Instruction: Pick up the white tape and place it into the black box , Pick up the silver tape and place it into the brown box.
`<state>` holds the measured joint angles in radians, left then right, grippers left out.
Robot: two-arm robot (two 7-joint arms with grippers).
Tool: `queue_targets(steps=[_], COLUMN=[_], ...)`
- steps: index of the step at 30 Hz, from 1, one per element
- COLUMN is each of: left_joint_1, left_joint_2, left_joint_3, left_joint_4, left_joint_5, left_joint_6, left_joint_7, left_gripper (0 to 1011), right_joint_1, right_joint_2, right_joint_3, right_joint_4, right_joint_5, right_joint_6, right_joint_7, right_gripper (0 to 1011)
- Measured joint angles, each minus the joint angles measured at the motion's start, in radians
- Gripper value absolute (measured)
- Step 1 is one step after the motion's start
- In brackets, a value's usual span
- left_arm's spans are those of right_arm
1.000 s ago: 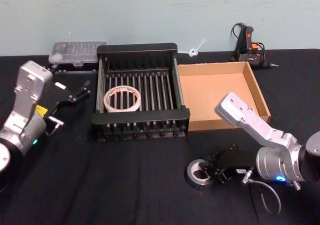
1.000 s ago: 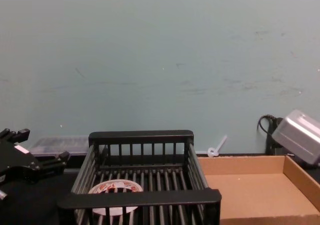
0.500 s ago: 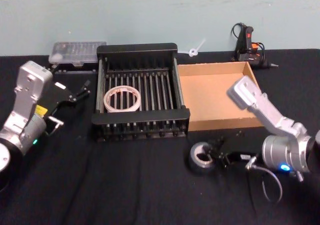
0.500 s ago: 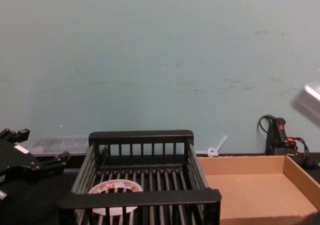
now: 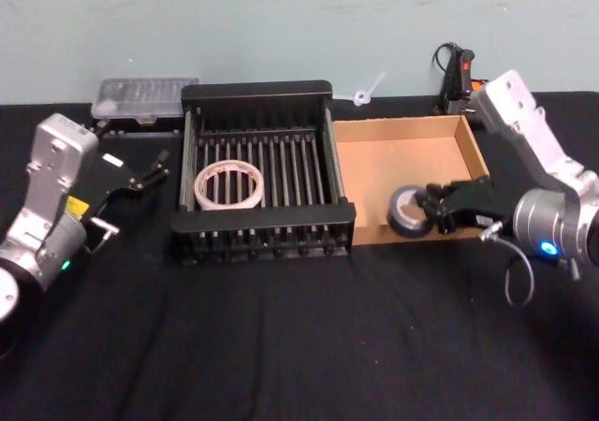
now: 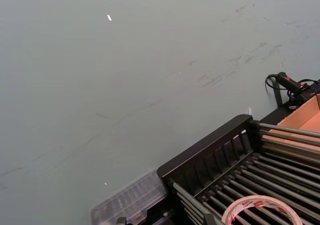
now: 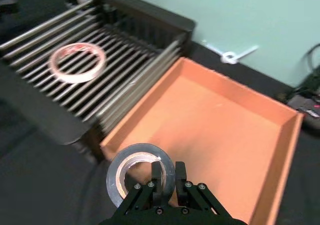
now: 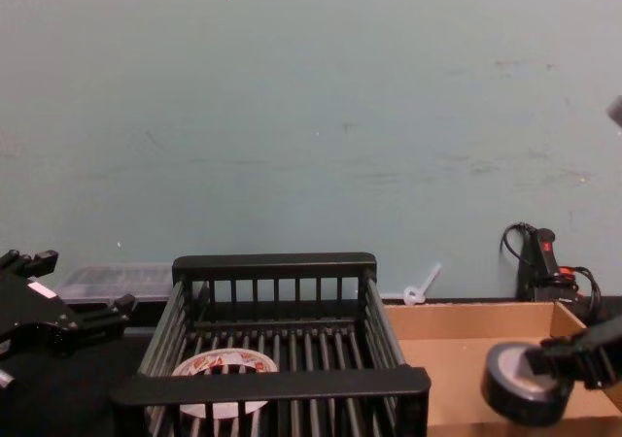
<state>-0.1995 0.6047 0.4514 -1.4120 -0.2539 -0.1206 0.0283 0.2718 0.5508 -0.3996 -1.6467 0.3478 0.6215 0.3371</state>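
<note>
Inside black box (image 5: 265, 170) white tape (image 5: 228, 184), right gripper (image 5: 432, 210) gripping silver tape (image 5: 409, 211) above brown box (image 5: 401, 161)

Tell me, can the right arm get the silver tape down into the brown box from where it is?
Probably yes. The right gripper holds the silver tape over the near wall of the brown box, whose floor looks bare and open from above.
</note>
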Motion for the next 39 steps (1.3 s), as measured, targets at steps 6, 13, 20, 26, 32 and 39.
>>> queue_targets(steps=[6, 13, 20, 26, 32, 39], left_joint_1=[0.000, 0.000, 0.000, 0.000, 0.000, 0.000], left_joint_2=[0.000, 0.000, 0.000, 0.000, 0.000, 0.000], left_joint_3=[0.000, 0.000, 0.000, 0.000, 0.000, 0.000], left_joint_4=[0.000, 0.000, 0.000, 0.000, 0.000, 0.000], left_joint_5=[0.000, 0.000, 0.000, 0.000, 0.000, 0.000], left_joint_6=[0.000, 0.000, 0.000, 0.000, 0.000, 0.000], left_joint_7=[0.000, 0.000, 0.000, 0.000, 0.000, 0.000], left_gripper=[1001, 1001, 1001, 1001, 1002, 1001], right_joint_1=[0.059, 0.122, 0.139, 0.136, 0.133, 0.132], right_joint_2=[-0.045, -0.090, -0.106, -0.103, -0.101, -0.099], right_joint_3=[0.003, -0.005, -0.005, -0.005, -0.005, -0.005], right_joint_4=[0.089, 0.194, 0.226, 0.220, 0.216, 0.213], right_joint_5=[-0.031, -0.070, -0.084, -0.083, -0.080, -0.079], right_joint_6=[-0.001, -0.008, -0.014, -0.013, -0.012, -0.012], right_joint_7=[-0.021, -0.034, -0.042, -0.042, -0.040, -0.039], right_gripper=[169, 169, 169, 169, 169, 169])
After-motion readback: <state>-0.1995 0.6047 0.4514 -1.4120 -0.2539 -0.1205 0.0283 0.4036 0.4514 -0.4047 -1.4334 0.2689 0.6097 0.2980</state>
